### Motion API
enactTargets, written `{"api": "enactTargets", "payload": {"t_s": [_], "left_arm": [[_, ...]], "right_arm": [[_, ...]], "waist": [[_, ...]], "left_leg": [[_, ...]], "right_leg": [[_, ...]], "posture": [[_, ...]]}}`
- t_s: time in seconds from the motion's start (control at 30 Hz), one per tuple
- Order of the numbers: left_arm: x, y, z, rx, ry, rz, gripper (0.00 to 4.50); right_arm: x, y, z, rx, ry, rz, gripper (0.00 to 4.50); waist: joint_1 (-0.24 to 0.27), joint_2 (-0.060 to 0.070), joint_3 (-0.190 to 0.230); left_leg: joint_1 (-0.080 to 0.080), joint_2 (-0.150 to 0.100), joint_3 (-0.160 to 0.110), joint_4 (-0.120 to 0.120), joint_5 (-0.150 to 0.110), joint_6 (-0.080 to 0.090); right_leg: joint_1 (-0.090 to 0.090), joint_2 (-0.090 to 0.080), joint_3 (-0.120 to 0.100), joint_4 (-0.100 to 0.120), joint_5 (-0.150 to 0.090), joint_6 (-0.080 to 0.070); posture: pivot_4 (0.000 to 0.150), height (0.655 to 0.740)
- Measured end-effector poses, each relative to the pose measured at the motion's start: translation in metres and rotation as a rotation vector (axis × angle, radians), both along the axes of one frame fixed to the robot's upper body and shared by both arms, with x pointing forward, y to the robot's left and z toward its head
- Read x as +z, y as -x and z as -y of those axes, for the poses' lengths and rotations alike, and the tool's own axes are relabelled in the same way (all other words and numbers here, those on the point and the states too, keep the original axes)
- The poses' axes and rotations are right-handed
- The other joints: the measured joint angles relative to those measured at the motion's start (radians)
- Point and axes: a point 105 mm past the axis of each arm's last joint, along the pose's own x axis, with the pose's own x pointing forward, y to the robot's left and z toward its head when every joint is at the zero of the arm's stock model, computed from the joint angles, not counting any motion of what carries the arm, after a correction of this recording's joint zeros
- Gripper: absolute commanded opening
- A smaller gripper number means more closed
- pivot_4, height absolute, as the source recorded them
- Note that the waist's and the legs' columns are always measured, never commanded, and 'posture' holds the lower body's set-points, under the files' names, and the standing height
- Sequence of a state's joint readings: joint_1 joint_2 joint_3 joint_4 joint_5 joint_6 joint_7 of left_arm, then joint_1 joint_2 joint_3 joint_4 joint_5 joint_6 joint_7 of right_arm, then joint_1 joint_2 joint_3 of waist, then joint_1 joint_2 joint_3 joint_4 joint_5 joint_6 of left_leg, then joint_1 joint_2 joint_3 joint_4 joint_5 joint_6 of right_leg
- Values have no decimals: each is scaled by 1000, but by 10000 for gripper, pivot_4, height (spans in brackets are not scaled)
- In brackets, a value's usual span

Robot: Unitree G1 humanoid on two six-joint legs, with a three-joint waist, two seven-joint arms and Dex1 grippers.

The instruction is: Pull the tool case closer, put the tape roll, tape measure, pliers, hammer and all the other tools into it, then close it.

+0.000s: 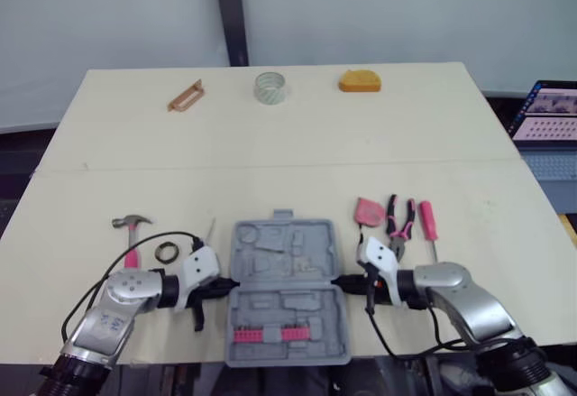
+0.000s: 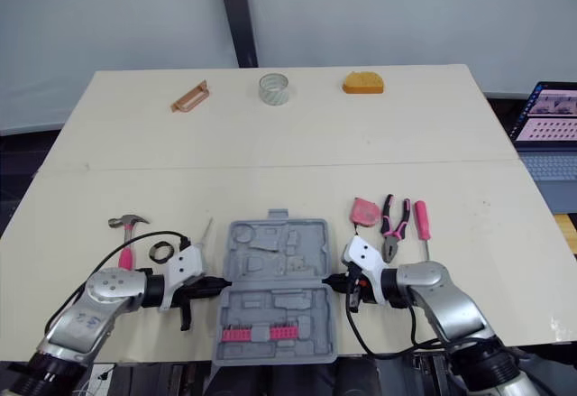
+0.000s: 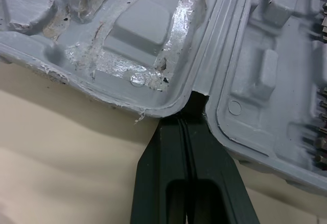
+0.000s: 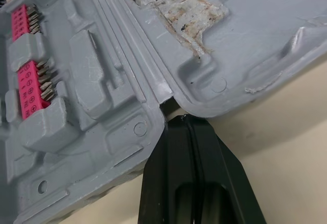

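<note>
The grey tool case (image 1: pixel 284 261) lies open at the near table edge, with pink bits (image 1: pixel 270 334) in its near half. My left gripper (image 1: pixel 227 284) is shut, its tips pushed into the hinge notch (image 3: pixel 193 97) on the case's left side. My right gripper (image 1: pixel 341 280) is shut too, its tips in the right hinge notch (image 4: pixel 171 113). A hammer (image 1: pixel 132 234) and a small black ring (image 1: pixel 165 253) lie left of the case. Pliers (image 1: pixel 399 225), a pink screwdriver (image 1: pixel 427 223) and a pink tape measure (image 1: pixel 367 210) lie to its right. A clear cup (image 1: pixel 270 87) and a yellow-brown bread slice (image 1: pixel 360 81) sit at the far edge.
An orange-brown flat tool (image 1: pixel 186 96) lies at the far left of the table. A thin pointed tool (image 1: pixel 210 228) rests just left of the case's far corner. A laptop (image 1: pixel 550 116) stands off the table's right side. Bare tabletop (image 1: pixel 288 161) spans the middle.
</note>
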State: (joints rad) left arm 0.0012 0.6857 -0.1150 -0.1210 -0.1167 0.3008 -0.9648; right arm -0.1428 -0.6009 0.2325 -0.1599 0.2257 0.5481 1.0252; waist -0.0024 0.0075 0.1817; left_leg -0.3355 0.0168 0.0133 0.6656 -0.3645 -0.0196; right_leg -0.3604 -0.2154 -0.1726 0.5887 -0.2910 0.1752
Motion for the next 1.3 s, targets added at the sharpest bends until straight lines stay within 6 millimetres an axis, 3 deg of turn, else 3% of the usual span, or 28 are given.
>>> {"api": "enactTargets", "payload": {"t_s": [0.5, 1.3], "left_arm": [[-2, 12, -1, -15, -20, -23, 0], [-5, 28, -2, -20, -16, -79, 0]], "right_arm": [[-1, 16, -1, 31, 4, -39, 251], [-5, 23, -1, 67, 16, -75, 251]], "waist": [[0, 0, 0], [1, 0, 0]], "left_leg": [[0, 0, 0, 0, 0, 0], [0, 0, 0, 0, -1, 0]], "right_leg": [[0, 0, 0, 0, 0, 0], [0, 0, 0, -1, 0, 0]], "posture": [[1500, 7400], [1500, 7400]]}}
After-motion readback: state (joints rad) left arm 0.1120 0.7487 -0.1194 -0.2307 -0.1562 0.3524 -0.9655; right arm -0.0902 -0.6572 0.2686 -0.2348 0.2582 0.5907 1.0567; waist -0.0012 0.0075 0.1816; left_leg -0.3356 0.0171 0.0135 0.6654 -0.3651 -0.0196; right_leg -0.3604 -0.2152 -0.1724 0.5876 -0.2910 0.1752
